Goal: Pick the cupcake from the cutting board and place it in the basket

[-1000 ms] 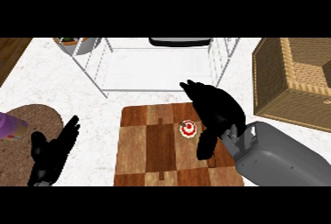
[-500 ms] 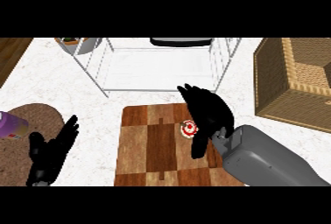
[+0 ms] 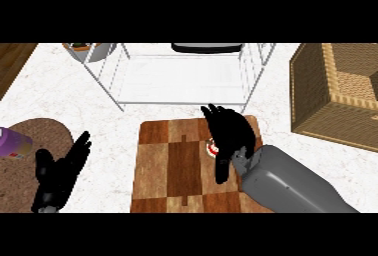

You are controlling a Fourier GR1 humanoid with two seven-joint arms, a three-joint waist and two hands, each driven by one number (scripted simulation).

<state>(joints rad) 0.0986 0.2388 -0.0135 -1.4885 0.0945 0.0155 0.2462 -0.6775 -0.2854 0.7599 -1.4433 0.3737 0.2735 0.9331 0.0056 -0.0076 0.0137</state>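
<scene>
The cupcake (image 3: 212, 148) stands on the right half of the wooden cutting board (image 3: 173, 170); only a red and white sliver of it shows past my right hand (image 3: 230, 137). That hand hovers over it with fingers stretched out and thumb pointing down, open, covering most of the cupcake. The wicker basket (image 3: 317, 95) sits at the right edge of the counter, well away from the board. My left hand (image 3: 60, 172) rests open at the lower left, fingers up.
A white wire rack (image 3: 177, 75) stands behind the board. A brown round mat (image 3: 22, 160) with a purple object (image 3: 13, 144) lies at the left edge. A small pot (image 3: 83, 49) is at the back left.
My right hand has slid left and a little nearer over the cupcake, covering more of it. The left hand has stayed still.
</scene>
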